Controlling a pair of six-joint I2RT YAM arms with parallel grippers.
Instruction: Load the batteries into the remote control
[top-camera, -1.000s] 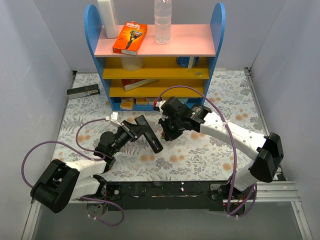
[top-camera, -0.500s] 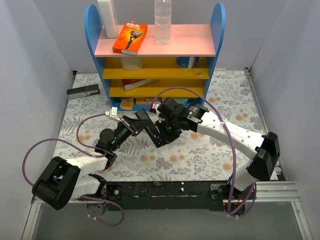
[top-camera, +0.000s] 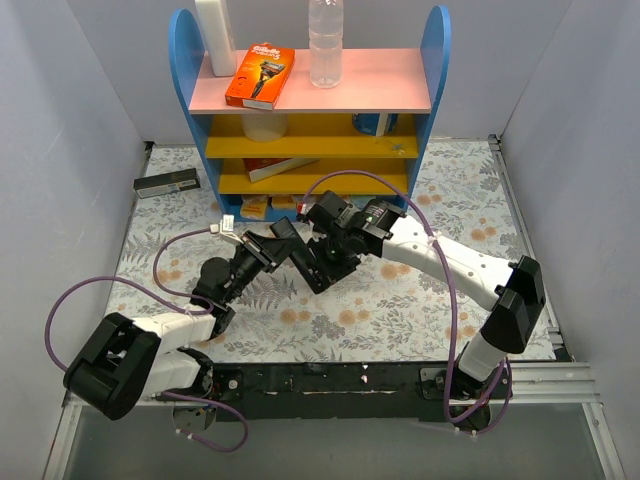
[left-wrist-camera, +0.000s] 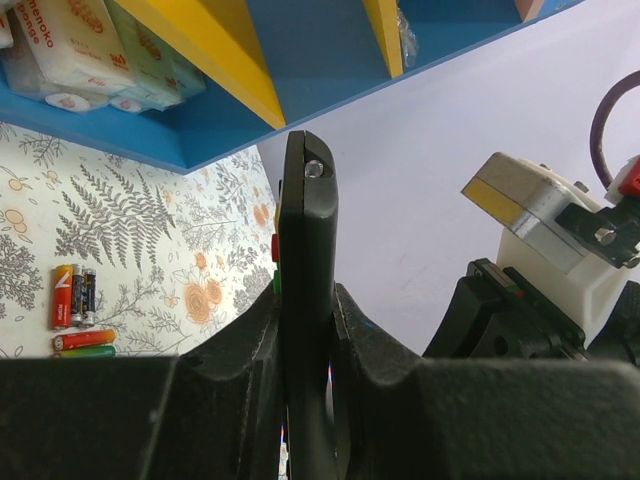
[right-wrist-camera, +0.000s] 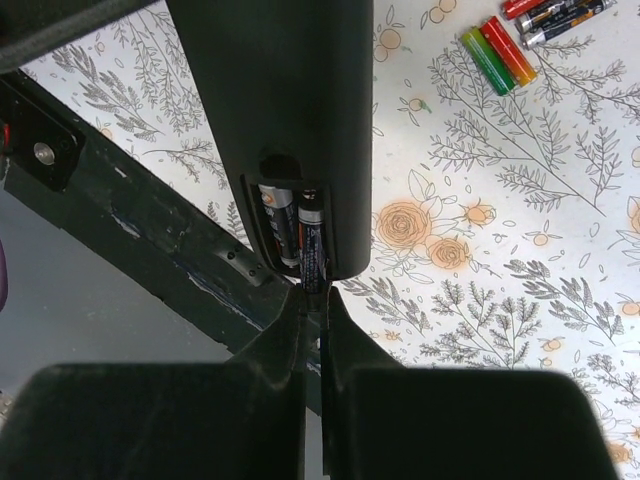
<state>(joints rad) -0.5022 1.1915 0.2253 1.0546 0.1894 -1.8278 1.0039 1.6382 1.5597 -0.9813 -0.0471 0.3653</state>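
The left gripper (left-wrist-camera: 305, 325) has its jaws clamped on the remote control (right-wrist-camera: 270, 90) above the surface (right-wrist-camera: 480, 200), and the right gripper (right-wrist-camera: 311, 305), jaws closed on nothing, meets the open compartment (right-wrist-camera: 272, 165) end-on, the batteries in it lying along the remote's long axis.

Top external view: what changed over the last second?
The right end effector shifted slightly left to the open end of the remote control, where it meets a battery in the compartment. The left end effector shifted the remote slightly, still gripping it. Shelf unmoved.
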